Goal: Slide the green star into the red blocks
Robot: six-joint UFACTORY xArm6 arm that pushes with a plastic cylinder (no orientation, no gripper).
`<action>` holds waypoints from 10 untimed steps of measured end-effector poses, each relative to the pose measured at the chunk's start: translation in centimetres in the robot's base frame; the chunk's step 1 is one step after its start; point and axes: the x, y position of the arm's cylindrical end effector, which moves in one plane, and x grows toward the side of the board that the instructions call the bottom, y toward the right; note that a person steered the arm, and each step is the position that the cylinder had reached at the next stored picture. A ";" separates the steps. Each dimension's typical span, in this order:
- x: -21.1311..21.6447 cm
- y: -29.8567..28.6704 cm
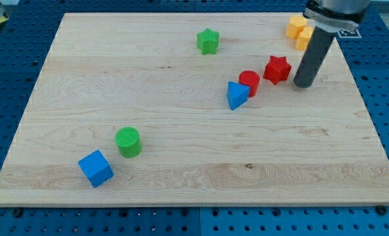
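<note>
The green star (208,41) lies near the view's top, a little right of centre. The red star (277,69) and the red cylinder (249,82) lie to its lower right, close to each other. My tip (304,84) rests on the board just right of the red star, with a small gap between them. It is far to the right of the green star.
A blue triangular block (236,96) touches the red cylinder at its lower left. Yellow blocks (299,31) sit at the view's top right behind the rod. A green cylinder (128,141) and a blue cube (96,168) lie at lower left. The wooden board (181,183) ends in blue perforated table.
</note>
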 end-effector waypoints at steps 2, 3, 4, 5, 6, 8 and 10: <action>-5.4 -3.7; -7.8 -7.4; -11.1 -9.6; -13.0 -13.3; -12.9 -18.0; -4.3 -22.7; -3.8 -23.7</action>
